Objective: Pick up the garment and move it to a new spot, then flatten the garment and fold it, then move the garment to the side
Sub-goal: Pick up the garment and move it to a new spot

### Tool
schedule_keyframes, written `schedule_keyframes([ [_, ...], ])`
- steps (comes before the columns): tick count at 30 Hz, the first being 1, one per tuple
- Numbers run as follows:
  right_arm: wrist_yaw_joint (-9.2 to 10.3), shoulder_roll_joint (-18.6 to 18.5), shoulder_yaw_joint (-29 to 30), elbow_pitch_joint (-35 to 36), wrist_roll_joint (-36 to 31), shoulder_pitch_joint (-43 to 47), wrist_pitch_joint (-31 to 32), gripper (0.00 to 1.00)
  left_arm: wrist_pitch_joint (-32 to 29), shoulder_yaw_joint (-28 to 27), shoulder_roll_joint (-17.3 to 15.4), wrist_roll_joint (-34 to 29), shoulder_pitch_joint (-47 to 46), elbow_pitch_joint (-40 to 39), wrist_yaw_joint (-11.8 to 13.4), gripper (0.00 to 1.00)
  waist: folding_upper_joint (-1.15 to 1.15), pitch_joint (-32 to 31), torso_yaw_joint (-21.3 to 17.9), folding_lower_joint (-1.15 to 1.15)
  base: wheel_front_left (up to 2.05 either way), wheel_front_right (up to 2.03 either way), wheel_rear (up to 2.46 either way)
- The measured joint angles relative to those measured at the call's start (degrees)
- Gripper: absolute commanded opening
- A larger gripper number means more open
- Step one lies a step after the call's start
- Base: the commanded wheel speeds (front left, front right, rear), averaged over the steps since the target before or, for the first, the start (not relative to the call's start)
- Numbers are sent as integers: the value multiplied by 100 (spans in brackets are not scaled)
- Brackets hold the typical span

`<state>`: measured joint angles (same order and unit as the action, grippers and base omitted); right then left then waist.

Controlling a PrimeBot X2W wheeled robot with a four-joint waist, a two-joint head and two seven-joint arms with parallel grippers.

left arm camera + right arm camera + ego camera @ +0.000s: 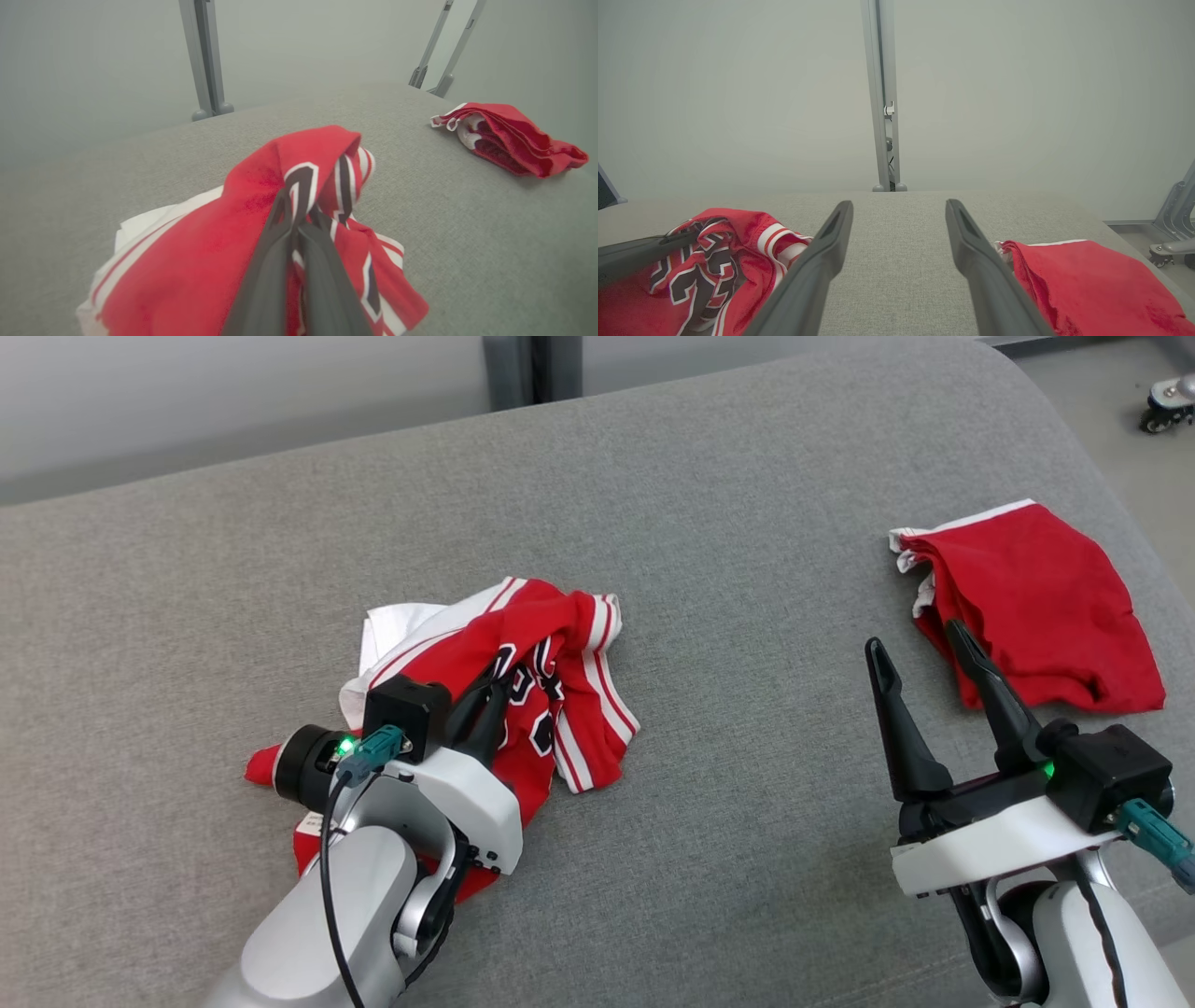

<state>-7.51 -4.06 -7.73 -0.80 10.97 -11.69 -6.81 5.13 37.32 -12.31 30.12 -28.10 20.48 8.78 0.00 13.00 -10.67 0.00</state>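
The garment [560,653], a crumpled red jersey with white stripes and black numbers, lies bunched at the left middle of the grey padded surface [728,523]. My left gripper [493,689] is shut on a fold near the garment's middle; in the left wrist view the two dark fingers [280,242] pinch the cloth [196,261] together, with the pinched fold raised above the rest. My right gripper [915,642] hovers open at the right, nothing between its fingers. In the right wrist view [899,205] its jaws stand wide over bare surface, with the jersey [710,261] at lower left.
A second red cloth with white trim [1046,607] lies folded at the right, just beyond my right gripper, near the surface's right edge; it also appears as a folded stack [514,135]. A caster wheel [1167,406] stands on the floor beyond. A metal post [883,93] rises behind the far edge.
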Motion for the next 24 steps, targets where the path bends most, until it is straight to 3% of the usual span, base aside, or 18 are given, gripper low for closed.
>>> schedule_keyframes([
  [3, 0, 27, -7, -80, 21, -66, -100, 100, 46, 35, 154, 99, -140, 512, -174, 0, 0, 154, -123, 0, 0, 0, 0],
  [4, 0, 33, -1, -115, 36, -70, -130, 100, 85, 36, 188, 116, -182, 638, -218, 46, 0, 189, -157, 0, 0, 0, 0],
  [5, 0, 40, 3, -154, 44, -71, -146, 100, 133, 40, 210, 118, -216, 734, -248, 100, 0, 215, -185, 0, 0, 0, 0],
  [9, 0, 58, 59, -277, 43, -73, -205, 100, 305, 56, 231, 174, -255, 835, -378, 100, 0, 173, -198, 0, 0, 0, 0],
  [14, 0, 68, 145, -356, -1, -54, -230, 100, 660, -73, 119, 212, -41, 391, -382, 100, 0, -18, -91, 0, 0, 0, 0],
  [21, 0, 67, 191, -354, -63, 92, -180, 100, 911, -593, -301, 200, 597, -658, 78, 100, 0, -358, 173, 0, 0, 0, 0],
  [24, 0, 53, 227, -328, -85, 215, -126, 100, 961, -1083, -552, 240, 1025, -1059, 286, 100, 0, -547, 344, 0, 0, 0, 0],
])
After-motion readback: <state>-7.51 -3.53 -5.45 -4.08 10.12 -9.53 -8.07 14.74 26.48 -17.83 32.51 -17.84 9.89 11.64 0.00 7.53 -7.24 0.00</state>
